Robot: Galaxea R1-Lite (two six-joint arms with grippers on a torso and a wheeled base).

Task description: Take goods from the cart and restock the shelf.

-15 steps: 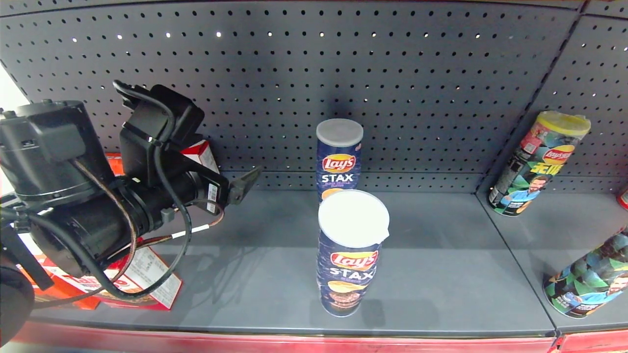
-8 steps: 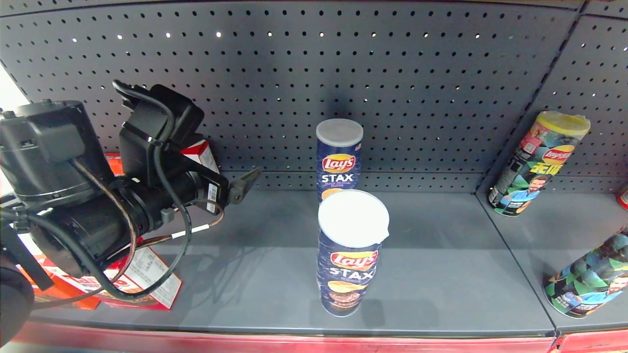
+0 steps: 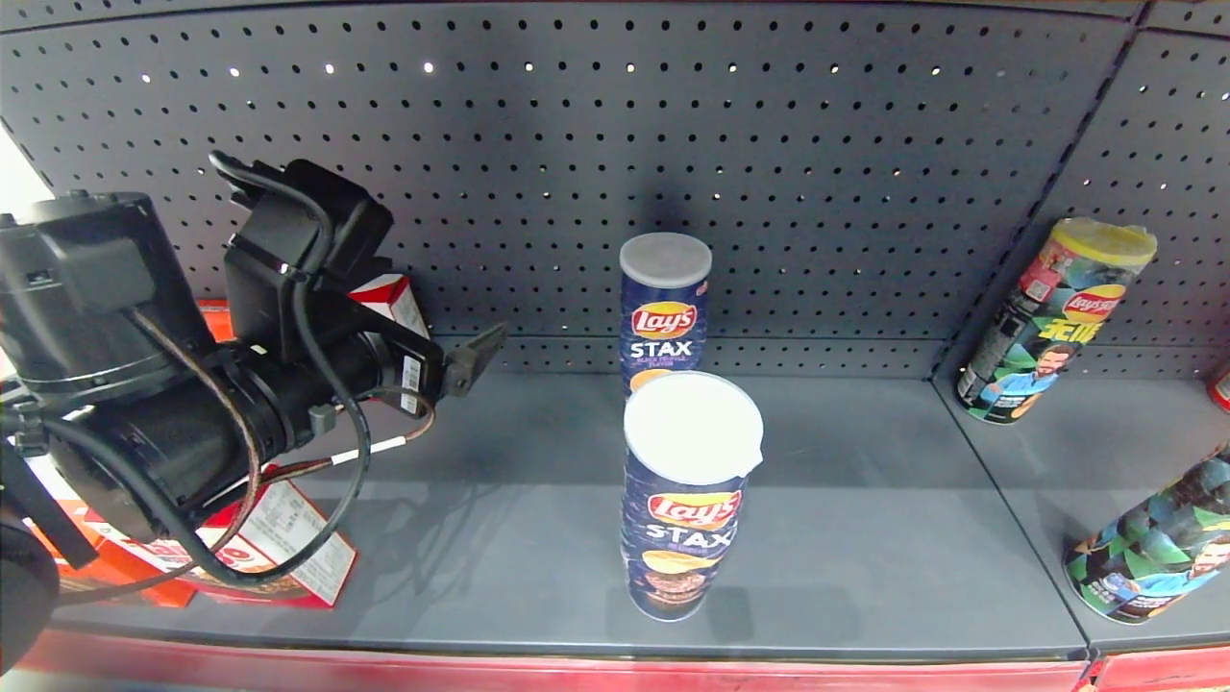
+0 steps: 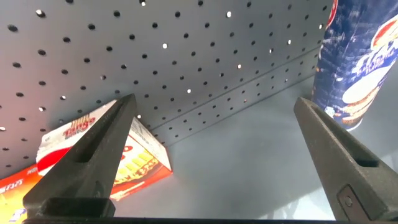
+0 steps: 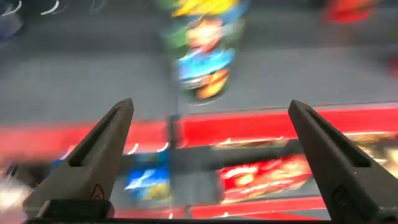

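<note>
A front dark-blue chip can (image 3: 684, 500) stands upright near the front edge of the grey shelf (image 3: 865, 538). A rear dark-blue chip can (image 3: 663, 308) stands directly behind it at 12 o'clock, close to the pegboard back panel (image 3: 769, 144). The left gripper (image 4: 214, 101) hovers above the shelf at 9 o'clock from the two cans, well apart from them, its jaws spread wide and holding nothing. A red-and-white box (image 3: 389, 298) sits just behind it, and a flat red box (image 3: 288, 557) lies below the arm. At 3 o'clock, in the next bay, a yellow-lidded green chip can (image 3: 1052, 322) stands at the back and a green-patterned can (image 3: 1143, 553) at the front. The right gripper (image 5: 209, 104) is wide open and empty, facing a blurred colourful can (image 5: 202, 50).
</note>
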